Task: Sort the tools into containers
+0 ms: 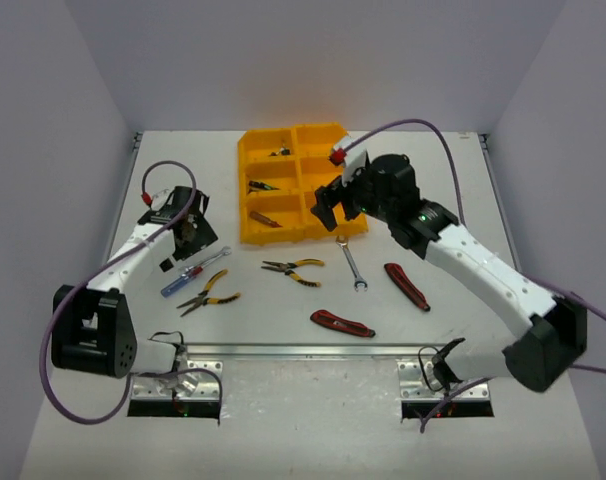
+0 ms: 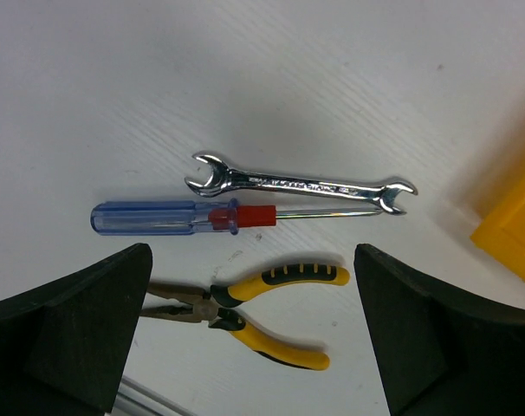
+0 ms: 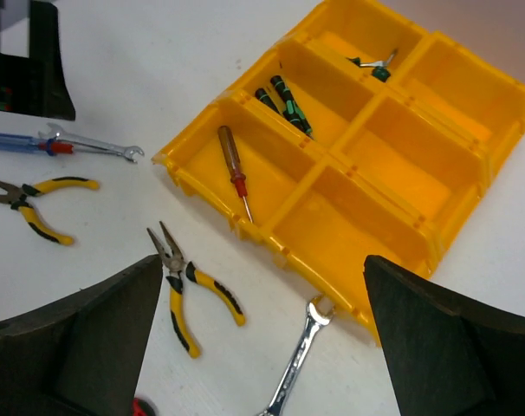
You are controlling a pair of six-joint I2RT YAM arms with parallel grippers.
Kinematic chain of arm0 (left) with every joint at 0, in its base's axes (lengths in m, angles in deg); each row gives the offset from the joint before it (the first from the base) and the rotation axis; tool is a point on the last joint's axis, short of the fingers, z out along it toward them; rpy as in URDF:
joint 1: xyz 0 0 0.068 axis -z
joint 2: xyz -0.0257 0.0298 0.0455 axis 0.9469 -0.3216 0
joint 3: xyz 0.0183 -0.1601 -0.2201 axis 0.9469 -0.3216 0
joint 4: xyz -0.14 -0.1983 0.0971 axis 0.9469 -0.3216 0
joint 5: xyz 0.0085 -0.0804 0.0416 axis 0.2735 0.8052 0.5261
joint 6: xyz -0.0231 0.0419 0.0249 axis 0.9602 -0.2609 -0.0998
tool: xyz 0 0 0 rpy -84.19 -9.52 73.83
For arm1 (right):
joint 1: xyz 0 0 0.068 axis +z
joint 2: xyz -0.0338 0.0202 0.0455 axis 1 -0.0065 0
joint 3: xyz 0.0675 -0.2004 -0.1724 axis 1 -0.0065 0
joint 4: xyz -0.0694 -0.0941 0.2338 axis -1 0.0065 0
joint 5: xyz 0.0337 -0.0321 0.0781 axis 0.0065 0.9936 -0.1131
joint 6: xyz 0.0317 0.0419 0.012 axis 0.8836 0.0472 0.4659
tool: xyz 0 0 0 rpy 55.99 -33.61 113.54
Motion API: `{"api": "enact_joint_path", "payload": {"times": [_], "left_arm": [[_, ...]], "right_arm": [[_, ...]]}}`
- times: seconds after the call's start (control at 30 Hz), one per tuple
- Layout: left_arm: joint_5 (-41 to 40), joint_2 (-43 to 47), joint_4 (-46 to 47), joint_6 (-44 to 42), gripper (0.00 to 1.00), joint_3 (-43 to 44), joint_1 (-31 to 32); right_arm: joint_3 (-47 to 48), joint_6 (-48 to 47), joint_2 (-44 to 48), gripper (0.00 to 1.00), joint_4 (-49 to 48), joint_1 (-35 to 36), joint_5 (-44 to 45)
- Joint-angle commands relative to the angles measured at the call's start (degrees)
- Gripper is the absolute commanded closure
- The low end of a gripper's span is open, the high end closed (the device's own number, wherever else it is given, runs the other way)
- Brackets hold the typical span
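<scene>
Both grippers spread wide with nothing held; tools lie partly in the tray, partly on the table

My left gripper (image 2: pixel 254 295) hangs open over a silver wrench (image 2: pixel 301 184) lying just beside a red-blue screwdriver (image 2: pixel 180 217), with yellow-black pliers (image 2: pixel 262 308) nearer my fingers. My right gripper (image 3: pixel 262 338) stands released above the near edge of the yellow-orange tray (image 3: pixel 384 173). From my right wrist, a brown-handled screwdriver (image 3: pixel 235 173) lies in the near-left compartment and green-handled screwdrivers (image 3: pixel 284 102) in the one behind it. A second pliers (image 3: pixel 189 290) rests on the table (image 1: pixel 263 335) near the tray, a second wrench (image 3: pixel 297 360) has its head just beside the tray's near wall, and two red utility knives (image 1: pixel 406 285) (image 1: pixel 341 322) lie closer to my bases
</scene>
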Motion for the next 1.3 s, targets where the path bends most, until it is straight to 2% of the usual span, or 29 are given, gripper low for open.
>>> {"api": "enact_joint_path", "payload": {"times": [0.0,0.07,0.17,0.37,0.57,0.7,0.87,1.13,1.27], "left_arm": [[-1.08,-6.65,-8.65,1.7,0.0,6.81,-0.38],[-4.83,-10.11,-16.98,15.12,0.0,7.41,-0.47],[-3.35,-13.43,-22.15,25.39,0.0,7.22,-0.38],[1.19,-11.56,-15.3,37.37,0.0,6.6,-0.38],[-0.22,-14.52,-9.36,41.99,0.04,7.76,-1.29],[1.97,-15.15,-7.4,44.06,0.09,5.65,-4.3],[3.44,-12.96,-4.92,47.01,0.16,1.0,-4.6],[3.73,-15.14,-4.41,47.28,0.4,0.08,-4.6],[2.99,-13.0,-3.75,47.41,0.46,-1.32,-4.54]], "right_arm": [[-13.76,6.83,11.04,0.01,2.77,-0.41,6.26],[-18.21,11.15,15.19,0.01,2.52,-1.1,6.83],[-22.01,13.38,18.52,0.01,0.83,-1.31,4.76],[-25.67,14.58,22.43,0.01,1.09,-1.23,-2.01],[-29.86,15.11,27.65,0.01,1.01,-1.29,-6.19],[-31.08,14.8,29.83,0.01,1.14,-1.32,-6.39],[-31.45,14.41,29.78,0.01,1.04,-1.32,-6.7],[-31.41,15.1,27.9,0.01,-0.31,-1.32,-9.06],[-31.03,14.93,27.53,0.01,-0.02,-1.23,-8.54]]}}
